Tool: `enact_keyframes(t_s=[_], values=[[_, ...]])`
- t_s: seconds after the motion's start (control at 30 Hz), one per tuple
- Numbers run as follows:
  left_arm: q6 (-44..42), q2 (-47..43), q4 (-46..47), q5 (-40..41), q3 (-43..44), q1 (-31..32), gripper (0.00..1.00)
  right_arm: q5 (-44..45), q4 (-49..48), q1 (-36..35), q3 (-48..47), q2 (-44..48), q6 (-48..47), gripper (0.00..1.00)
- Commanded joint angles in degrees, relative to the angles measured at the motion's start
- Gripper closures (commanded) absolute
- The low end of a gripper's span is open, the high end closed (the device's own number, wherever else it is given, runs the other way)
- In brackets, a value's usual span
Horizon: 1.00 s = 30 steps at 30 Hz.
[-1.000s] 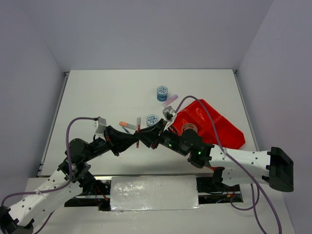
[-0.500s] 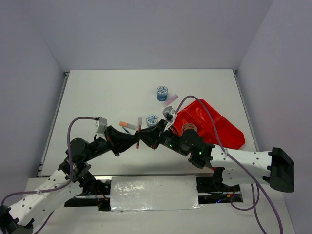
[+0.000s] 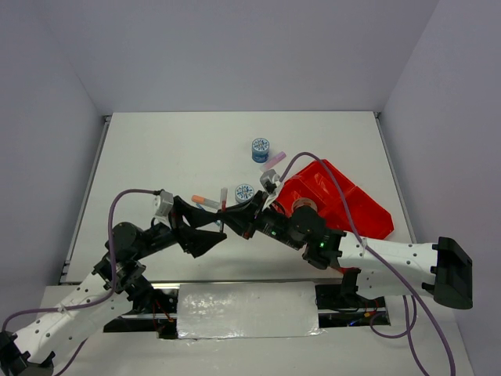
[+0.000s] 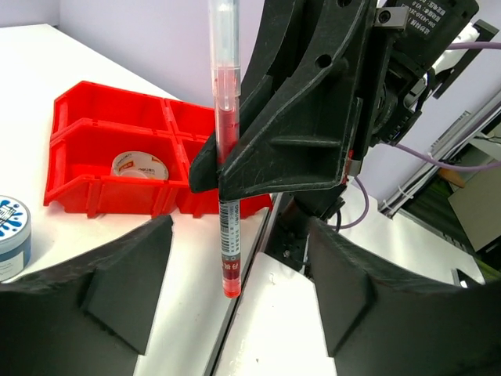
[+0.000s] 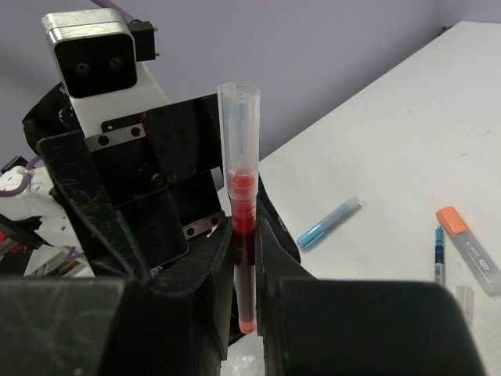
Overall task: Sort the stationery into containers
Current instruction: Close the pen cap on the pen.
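Your right gripper (image 5: 244,252) is clamped on the red plastic pen with a clear cap (image 5: 242,196), holding it upright at centre frame in its wrist view. Your left gripper (image 4: 239,235) is spread wide, its fingers (image 4: 102,290) either side of the pen's lower end and clear of it. The red divided plastic tray (image 3: 356,207) sits right of centre overhead, with the clear tape ring (image 4: 139,164) in one compartment. Outside the tray, upper centre on the white table (image 3: 156,157): a round blue-white patterned roll (image 3: 261,149), a second blue-white roll (image 3: 244,192) and the pink stick (image 3: 274,161). At the right of the right wrist view, the light blue pen (image 5: 329,223), orange-tipped marker (image 5: 470,241) and thin blue pen (image 5: 438,254) lie flat on the table.
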<state>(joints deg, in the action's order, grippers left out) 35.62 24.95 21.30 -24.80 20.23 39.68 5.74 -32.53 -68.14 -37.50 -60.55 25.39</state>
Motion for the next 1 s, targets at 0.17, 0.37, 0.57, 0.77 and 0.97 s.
enact_keyframes(t_s=[0.17, 0.37, 0.57, 0.77, 0.97], values=[[-2.9, -2.9, -6.3, 8.1, 7.1, 0.0, 0.13, -0.7, 5.0, -0.3, -2.8, 1.7, -4.6, 1.00], [-3.2, -0.8, -11.2, 15.5, 16.9, 0.0, 0.16, -4.9, 10.3, -1.0, -3.1, 1.9, -5.6, 1.00], [-4.0, 6.3, -11.9, 14.1, 22.8, 0.0, 0.23, -3.7, 14.6, -3.1, -4.9, 1.5, -6.7, 1.00], [-3.9, 8.7, -13.6, 10.7, 22.6, 0.0, 0.33, -0.4, 16.2, -3.4, -5.2, 3.3, -6.9, 1.00], [-2.8, 7.6, -9.2, 2.8, 19.1, 0.0, 0.39, 0.2, 18.2, -3.4, -7.5, 3.0, -7.5, 1.00]])
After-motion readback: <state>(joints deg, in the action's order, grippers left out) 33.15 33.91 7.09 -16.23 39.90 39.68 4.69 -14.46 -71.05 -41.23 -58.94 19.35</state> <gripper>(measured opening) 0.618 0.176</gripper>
